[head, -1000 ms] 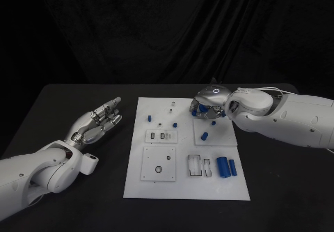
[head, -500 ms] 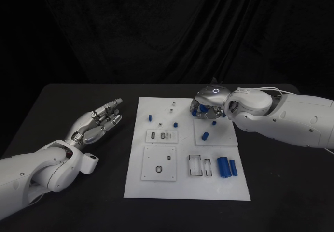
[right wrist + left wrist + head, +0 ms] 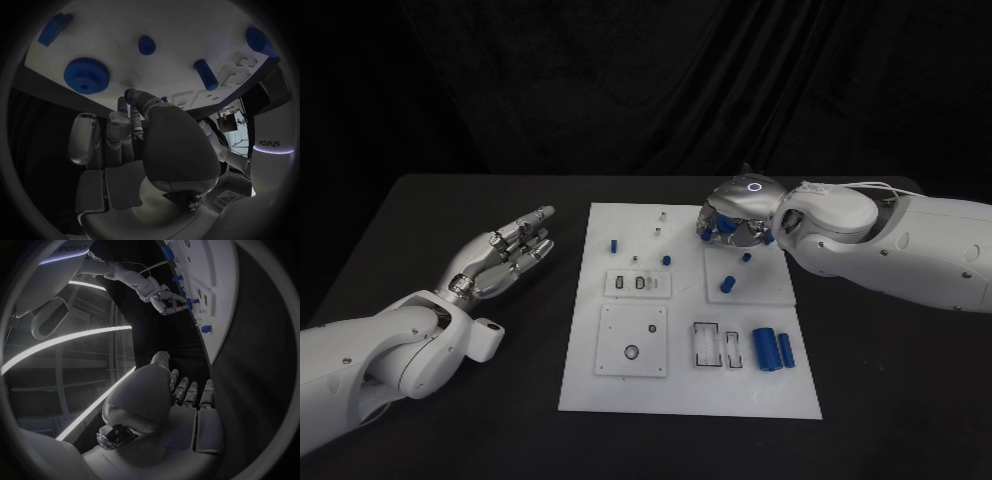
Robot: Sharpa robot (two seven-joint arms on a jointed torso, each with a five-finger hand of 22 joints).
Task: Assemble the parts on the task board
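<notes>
The white task board (image 3: 675, 380) lies mid-table with several blue parts on it. Two blue cylinders (image 3: 764, 347) lie at its right edge. Blue pegs (image 3: 730, 284) stand further back. My right hand (image 3: 736, 222) hangs fingers-down over the board's far right corner. In the right wrist view its fingertips (image 3: 125, 107) pinch a small blue part (image 3: 130, 93). A blue gear (image 3: 86, 75) lies flat on the board (image 3: 181, 55), apart from the fingers. My left hand (image 3: 505, 254) is held open above the table left of the board, fingers straight.
A blue peg (image 3: 616, 243) and a smaller one (image 3: 666, 260) stand on the board's left half, near white recessed blocks (image 3: 630, 339). Black table (image 3: 473, 200) surrounds the board, and a dark curtain hangs behind.
My right hand has risen slightly over the board's far corner, and the blue gear now shows apart from its fingers. The left hand has stayed put.
</notes>
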